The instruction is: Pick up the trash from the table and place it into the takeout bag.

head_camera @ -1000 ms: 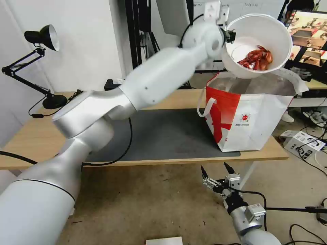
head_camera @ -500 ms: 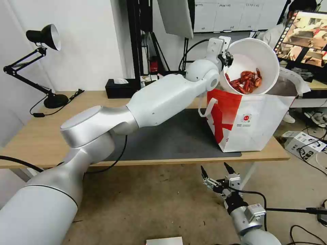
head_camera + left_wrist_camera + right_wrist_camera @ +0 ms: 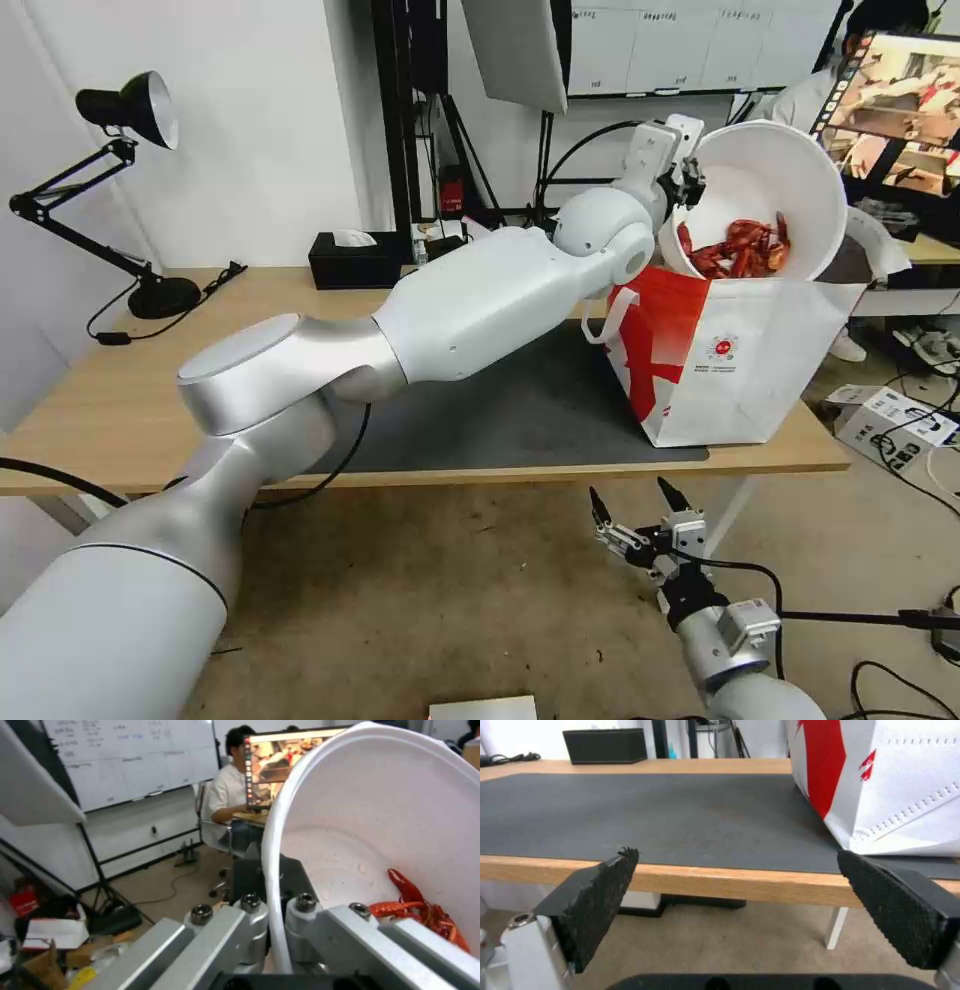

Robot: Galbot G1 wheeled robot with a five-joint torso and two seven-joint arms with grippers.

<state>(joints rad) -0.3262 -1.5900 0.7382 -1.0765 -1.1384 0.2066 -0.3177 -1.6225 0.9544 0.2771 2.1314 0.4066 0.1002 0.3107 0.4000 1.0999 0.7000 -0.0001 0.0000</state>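
The table (image 3: 120, 400) carries the takeout bag (image 3: 740, 360) at its right end. Above the bag's open top, the tilted white bowl (image 3: 790, 190) of crayfish shells (image 3: 740, 255) is clamped at its rim by the left tool (image 3: 690, 185). The right tool (image 3: 640, 515) hangs spread apart, below the table's near edge.

White walls, a whiteboard (image 3: 700, 45), black desk lamp (image 3: 130, 110), and bare concrete floor (image 3: 450, 600).

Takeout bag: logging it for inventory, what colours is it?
Takeout bag: red and white, clearest in the head view.
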